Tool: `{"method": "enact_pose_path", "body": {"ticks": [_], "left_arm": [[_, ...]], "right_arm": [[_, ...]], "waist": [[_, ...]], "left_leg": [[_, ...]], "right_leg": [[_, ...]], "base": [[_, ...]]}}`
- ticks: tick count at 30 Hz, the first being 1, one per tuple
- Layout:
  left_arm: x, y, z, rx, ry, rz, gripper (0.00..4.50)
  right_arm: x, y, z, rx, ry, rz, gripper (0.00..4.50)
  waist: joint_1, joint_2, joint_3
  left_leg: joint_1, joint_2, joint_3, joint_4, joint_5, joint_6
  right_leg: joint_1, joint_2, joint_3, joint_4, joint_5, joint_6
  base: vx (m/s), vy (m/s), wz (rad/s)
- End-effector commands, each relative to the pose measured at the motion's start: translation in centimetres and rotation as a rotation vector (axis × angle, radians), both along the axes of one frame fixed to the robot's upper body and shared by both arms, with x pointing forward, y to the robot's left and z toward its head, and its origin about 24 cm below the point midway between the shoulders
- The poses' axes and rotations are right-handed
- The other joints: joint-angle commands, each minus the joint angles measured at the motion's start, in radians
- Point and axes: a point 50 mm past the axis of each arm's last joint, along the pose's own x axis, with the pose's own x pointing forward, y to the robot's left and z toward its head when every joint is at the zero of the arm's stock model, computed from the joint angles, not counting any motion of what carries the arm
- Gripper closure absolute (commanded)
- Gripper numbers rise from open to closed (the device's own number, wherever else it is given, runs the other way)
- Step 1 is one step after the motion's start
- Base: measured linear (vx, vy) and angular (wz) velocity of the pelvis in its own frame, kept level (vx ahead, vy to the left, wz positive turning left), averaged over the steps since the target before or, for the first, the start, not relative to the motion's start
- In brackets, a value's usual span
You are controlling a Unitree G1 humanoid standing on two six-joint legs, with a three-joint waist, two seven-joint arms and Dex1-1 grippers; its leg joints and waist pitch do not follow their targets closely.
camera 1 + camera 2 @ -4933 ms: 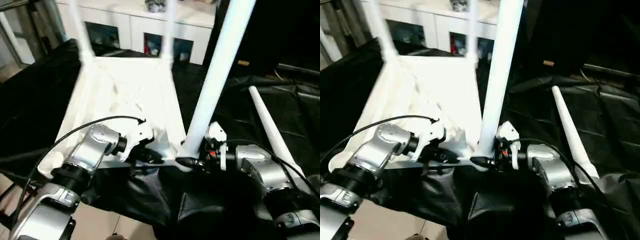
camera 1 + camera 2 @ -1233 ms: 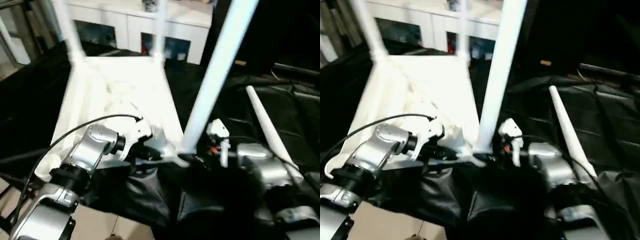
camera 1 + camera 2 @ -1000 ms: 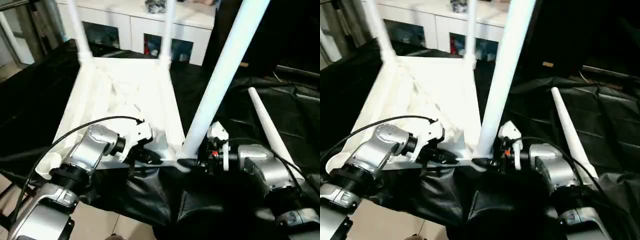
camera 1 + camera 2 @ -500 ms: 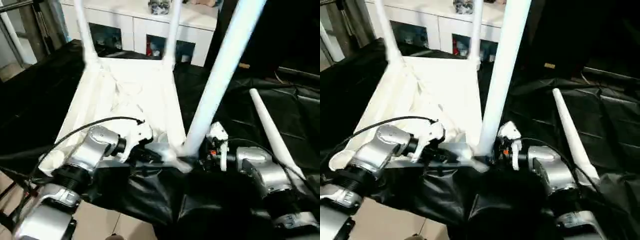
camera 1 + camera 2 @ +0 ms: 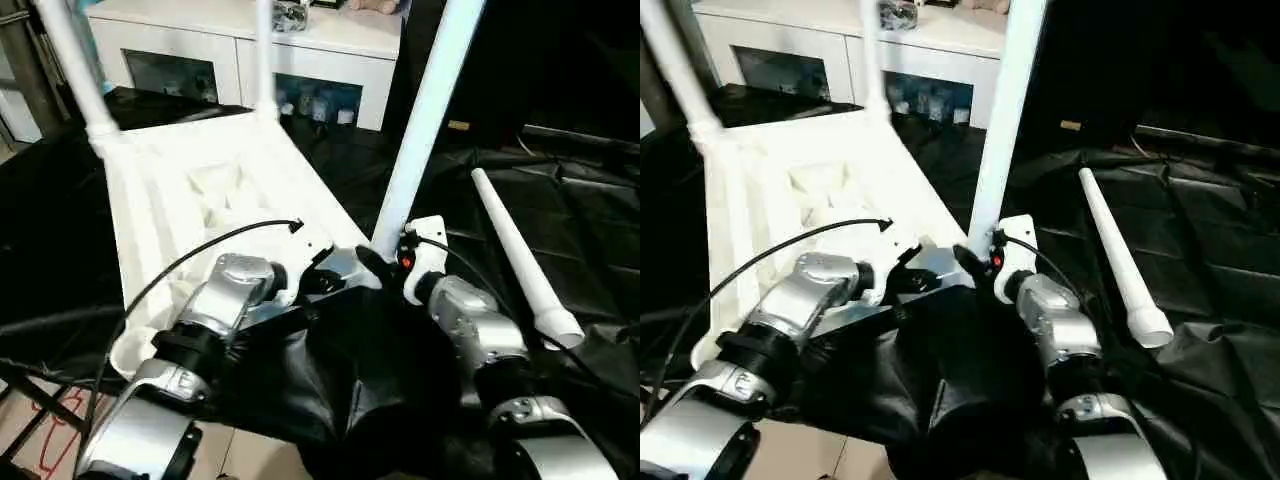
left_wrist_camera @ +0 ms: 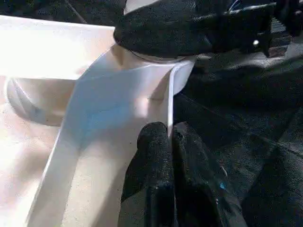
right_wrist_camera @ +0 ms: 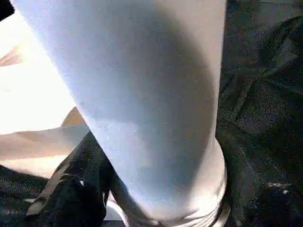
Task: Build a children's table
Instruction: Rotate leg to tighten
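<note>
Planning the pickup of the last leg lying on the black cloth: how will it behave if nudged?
The loose leg is a round, tapered tube, so it would probably roll in a curve. It looks stiff and likely light. The wrinkled black cloth may slow it.

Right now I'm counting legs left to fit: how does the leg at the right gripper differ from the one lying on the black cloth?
The leg at the right gripper stands upright, its base in a tabletop corner socket; the loose leg lies flat on the black cloth, unattached. The right gripper is at the first; nothing touches the second. Both are long white tubes.
</note>
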Motion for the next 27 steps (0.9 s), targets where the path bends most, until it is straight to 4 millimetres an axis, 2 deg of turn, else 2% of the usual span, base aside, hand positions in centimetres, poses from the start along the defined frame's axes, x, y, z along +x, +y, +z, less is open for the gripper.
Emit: {"method": "enact_pose_path", "body": {"ticks": [1,2,4,6,9,11,13,15,16,17,20,21,23,24,26,27], "left_arm": [[-0.6,-3.3,2.1,-0.13,-0.053,-0.144,4.5],[-0.7,-3.2,2.1,-0.129,-0.05,-0.154,4.5],[-1.1,-2.6,1.9,-0.12,-0.046,-0.205,4.5],[-1.3,-2.1,1.7,-0.106,-0.031,-0.232,4.5],[-1.7,-1.3,1.6,-0.092,-0.008,-0.28,4.5],[-1.9,-0.7,1.6,-0.084,0.003,-0.328,4.5],[-2.1,-0.1,1.6,-0.072,0.012,-0.367,4.5],[-2.2,0.5,1.6,-0.068,0.023,-0.4,4.5],[-2.3,0.7,1.7,-0.064,0.029,-0.42,4.5],[-2.3,0.7,1.7,-0.063,0.03,-0.422,4.5],[-2.7,1.2,1.7,-0.056,0.051,-0.469,4.5],[-2.8,1.3,1.7,-0.058,0.061,-0.485,4.5],[-2.9,1.4,1.7,-0.053,0.068,-0.505,4.5],[-3.0,1.4,1.7,-0.052,0.071,-0.511,4.5],[-3.0,1.4,1.8,-0.052,0.073,-0.517,4.5],[-3.0,1.5,1.7,-0.052,0.073,-0.518,4.5]], "right_arm": [[-1.4,2.8,-2.0,-0.003,0.097,0.13,0.94],[-1.4,2.7,-1.9,-0.015,0.087,0.139,0.94],[-1.6,2.3,-1.5,-0.02,0.049,0.205,0.61],[-1.9,1.8,-1.1,-0.016,0.005,0.28,0.61],[-2.3,0.9,-0.5,-0.018,-0.043,0.378,0.61],[-3.0,0.1,-0.1,-0.019,-0.057,0.487,0.61],[-3.8,-0.8,0.0,-0.032,-0.052,0.596,0.61],[-4.5,-1.5,0.0,-0.055,-0.029,0.69,0.61],[-4.9,-1.9,0.0,-0.068,-0.019,0.733,0.61],[-4.9,-1.9,0.0,-0.069,-0.018,0.737,0.61],[-5.4,-2.4,0.0,-0.079,0.001,0.802,0.61],[-5.5,-2.4,0.0,-0.079,0.007,0.822,0.87],[-5.6,-2.4,0.0,-0.071,0.017,0.833,0.95],[-5.7,-2.4,0.1,-0.066,0.021,0.842,0.95],[-5.8,-2.3,0.1,-0.061,0.026,0.856,1.26],[-5.8,-2.3,0.1,-0.061,0.026,0.857,1.36]], "waist": [[0.005,0.001,-0.056],[0.006,0.001,-0.056],[0.008,0.007,-0.057],[0.009,0.004,-0.059],[0.015,0.005,-0.063],[0.02,0.004,-0.065],[0.024,0.004,-0.065],[0.028,0.005,-0.064],[0.029,0.002,-0.063],[0.032,0.003,-0.062],[0.039,0.002,-0.057],[0.041,0.002,-0.058],[0.043,0.002,-0.057],[0.044,0.004,-0.057],[0.047,0.005,-0.059],[0.047,0.006,-0.061]], "left_leg": [[0.001,0.015,0.0,-0.068,-0.319,0.023],[0.002,0.016,0.0,-0.068,-0.315,0.023],[-0.004,0.016,0.001,-0.069,-0.29,0.03],[-0.003,0.016,0.004,-0.067,-0.28,0.039],[-0.003,0.019,0.006,-0.064,-0.222,0.056],[-0.003,0.018,0.008,-0.06,-0.18,0.075],[-0.002,0.02,0.01,-0.058,-0.167,0.087],[0.0,0.023,0.01,-0.058,-0.168,0.096],[-0.002,0.022,0.01,-0.058,-0.179,0.097],[-0.001,0.023,0.009,-0.059,-0.185,0.094],[0.0,0.026,0.009,-0.062,-0.228,0.068],[0.001,0.026,0.009,-0.063,-0.231,0.063],[0.002,0.026,0.008,-0.064,-0.247,0.05],[0.003,0.025,0.008,-0.064,-0.245,0.048],[0.004,0.026,0.008,-0.063,-0.238,0.045],[0.002,0.026,0.007,-0.062,-0.219,0.046]], "right_leg": [[0.032,-0.054,0.031,-0.091,-0.407,-0.151],[0.032,-0.054,0.032,-0.089,-0.391,-0.157],[0.04,-0.053,0.032,-0.081,-0.331,-0.176],[0.042,-0.052,0.033,-0.079,-0.292,-0.187],[0.048,-0.052,0.034,-0.067,-0.195,-0.216],[0.053,-0.05,0.033,-0.059,-0.123,-0.241],[0.053,-0.051,0.033,-0.056,-0.093,-0.254],[0.051,-0.051,0.032,-0.056,-0.081,-0.265],[0.052,-0.052,0.032,-0.056,-0.103,-0.264],[0.053,-0.053,0.031,-0.058,-0.12,-0.26],[0.049,-0.056,0.031,-0.065,-0.217,-0.237],[0.049,-0.057,0.031,-0.067,-0.229,-0.233],[0.046,-0.057,0.032,-0.069,-0.263,-0.22],[0.046,-0.057,0.032,-0.069,-0.263,-0.219],[0.046,-0.057,0.032,-0.067,-0.246,-0.22],[0.048,-0.056,0.032,-0.063,-0.209,-0.226]], "base": [[0.0,0.0,0.0],[0.0,0.0,0.0],[0.0,0.0,0.0],[0.0,0.0,0.0],[0.0,0.0,0.0],[0.0,0.0,0.0],[0.0,0.0,0.0],[0.0,0.0,0.0],[0.0,0.0,0.0],[0.0,0.0,0.0],[0.0,0.0,0.0],[0.0,0.0,0.0],[0.0,0.0,0.0],[0.0,0.0,0.0],[0.0,0.0,0.0],[0.0,0.0,0.0]]}}
